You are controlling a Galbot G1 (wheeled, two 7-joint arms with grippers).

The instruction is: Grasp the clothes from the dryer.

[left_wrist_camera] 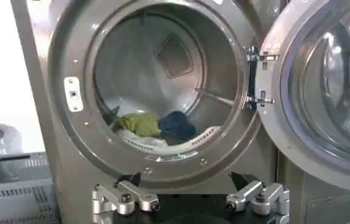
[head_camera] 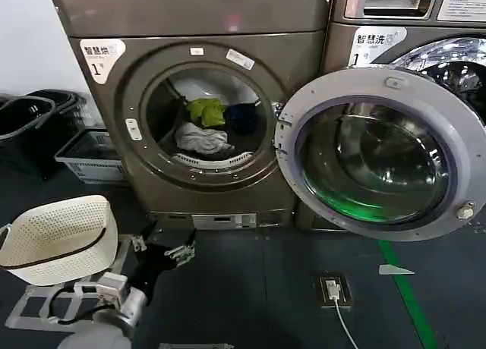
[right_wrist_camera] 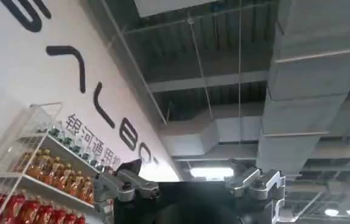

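Laundry room, dark floor, two front-loading machines side by side across the upper half of the head view. A green floor stripe (head_camera: 406,292) runs down at lower right.

Dryer (head_camera: 201,99) at upper centre, door (head_camera: 380,152) swung fully open to the right of the frame on its hinges. Clothes sit low in the drum: a yellow-green garment (head_camera: 206,111) at the back, a dark blue garment (head_camera: 243,117) just beside it to the right, a pale grey-white garment (head_camera: 201,140) in front of them near the drum lip. Left wrist view shows the same pile, yellow-green piece (left_wrist_camera: 139,123) touching the blue one (left_wrist_camera: 176,126).

Left gripper (head_camera: 161,248) at lower left of the head view, low before the dryer base, well below the opening, fingers spread wide and holding nothing. In the left wrist view the left gripper (left_wrist_camera: 190,201) sits at the frame's bottom edge, facing the drum.

White perforated basket (head_camera: 57,237) at far lower left, beside the arm. Dark and grey baskets (head_camera: 91,155) stacked at mid left against the wall.

Right gripper (right_wrist_camera: 190,189) points up at the ceiling ducts, fingers spread, empty; shelf of bottles (right_wrist_camera: 41,176) at lower left of that view.
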